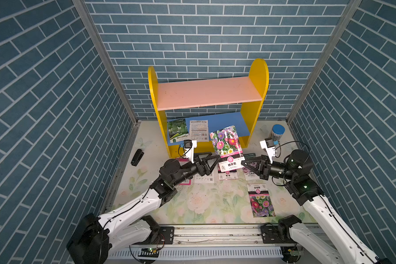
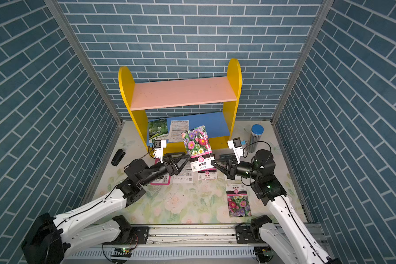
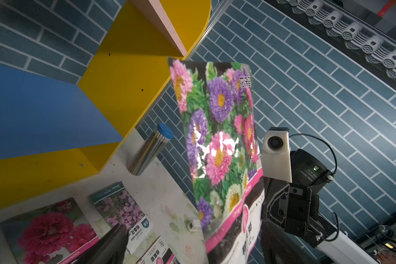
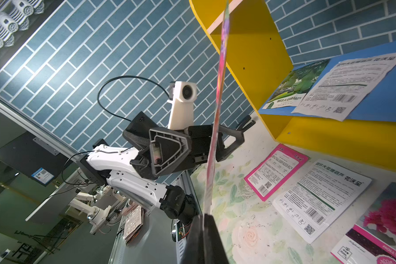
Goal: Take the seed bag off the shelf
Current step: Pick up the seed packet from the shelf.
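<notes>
At shelf's [image 1: 256, 75] 6 o'clock: seed bag [image 1: 225, 142] upright, right pincer [image 1: 244, 163] clamped on it; left pincer [image 1: 214, 162] gaping, bag's 9 o'clock.

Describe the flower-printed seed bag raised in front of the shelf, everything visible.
The seed bag is a thin glossy packet printed with pink, purple and white flowers, a pink band and white label at its lower end. It stands tilted, slightly bowed, above the table before the shelf. The right gripper is shut on its lower end; the open left gripper is beside it.
</notes>
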`<state>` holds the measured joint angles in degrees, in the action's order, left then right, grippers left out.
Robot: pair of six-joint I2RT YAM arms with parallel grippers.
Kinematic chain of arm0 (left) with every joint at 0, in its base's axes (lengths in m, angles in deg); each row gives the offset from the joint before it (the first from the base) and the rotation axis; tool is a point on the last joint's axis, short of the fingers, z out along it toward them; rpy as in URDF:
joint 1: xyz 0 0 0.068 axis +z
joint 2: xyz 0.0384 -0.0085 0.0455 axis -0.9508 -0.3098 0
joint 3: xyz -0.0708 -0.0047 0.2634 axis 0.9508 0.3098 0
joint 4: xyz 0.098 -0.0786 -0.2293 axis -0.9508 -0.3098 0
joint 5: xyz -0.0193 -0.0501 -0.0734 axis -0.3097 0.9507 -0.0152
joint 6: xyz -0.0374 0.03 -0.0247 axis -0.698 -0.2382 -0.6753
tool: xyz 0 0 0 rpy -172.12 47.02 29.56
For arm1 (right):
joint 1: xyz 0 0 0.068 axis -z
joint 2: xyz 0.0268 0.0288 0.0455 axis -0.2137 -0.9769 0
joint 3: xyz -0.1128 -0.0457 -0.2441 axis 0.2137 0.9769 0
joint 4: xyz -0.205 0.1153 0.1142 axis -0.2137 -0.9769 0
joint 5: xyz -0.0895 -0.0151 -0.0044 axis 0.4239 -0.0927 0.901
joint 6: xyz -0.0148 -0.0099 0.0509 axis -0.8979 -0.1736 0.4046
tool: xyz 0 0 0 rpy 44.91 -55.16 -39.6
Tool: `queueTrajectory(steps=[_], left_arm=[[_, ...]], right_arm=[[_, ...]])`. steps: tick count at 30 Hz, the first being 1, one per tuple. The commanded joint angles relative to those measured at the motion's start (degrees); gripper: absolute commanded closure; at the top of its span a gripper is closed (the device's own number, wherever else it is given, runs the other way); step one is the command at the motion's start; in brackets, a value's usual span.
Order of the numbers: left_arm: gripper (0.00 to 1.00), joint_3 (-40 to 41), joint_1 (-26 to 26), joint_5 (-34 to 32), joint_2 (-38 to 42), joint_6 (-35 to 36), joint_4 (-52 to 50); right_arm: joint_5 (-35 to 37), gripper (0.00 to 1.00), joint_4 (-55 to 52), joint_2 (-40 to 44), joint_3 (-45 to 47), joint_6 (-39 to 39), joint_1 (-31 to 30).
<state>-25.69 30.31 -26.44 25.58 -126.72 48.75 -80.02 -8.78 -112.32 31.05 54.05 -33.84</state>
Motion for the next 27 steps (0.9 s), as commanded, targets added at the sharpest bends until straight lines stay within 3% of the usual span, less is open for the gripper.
queueTrajectory(steps=[1,7,12,19,23,25,27], left_arm=[[0.09,-1.21,0.34,2.21,-1.09,-0.76,3.28],[0.25,-1.97,0.34,5.1,-2.26,-2.24,6.09],[0.54,-2.88,0.33,7.76,-2.54,-2.8,6.4],[0.75,-3.99,0.34,9.64,-2.75,-2.45,3.85],[1.0,-4.9,0.34,9.21,-2.32,-1.92,1.03],[1.0,-5.62,0.34,8.77,-1.81,-1.38,-1.19],[1.0,-7.2,0.34,8.25,-1.61,-0.5,-5.19]], right_arm=[[-2.92,1.0,2.87,1.18,0.77,1.97,-0.48],[-2.7,1.0,2.3,1.64,2.1,1.39,-0.74],[-1.91,1.0,1.53,1.36,2.46,0.31,-0.73],[-1.48,1.0,1.36,1.26,2.84,-0.2,-0.74],[-0.32,1.0,-1.06,1.1,2.19,-1.85,-0.74],[0.7,1.0,-2.87,0.75,1.65,-2.48,-0.74],[2.96,0.82,-6.11,0.58,0.83,-3.57,-0.74]])
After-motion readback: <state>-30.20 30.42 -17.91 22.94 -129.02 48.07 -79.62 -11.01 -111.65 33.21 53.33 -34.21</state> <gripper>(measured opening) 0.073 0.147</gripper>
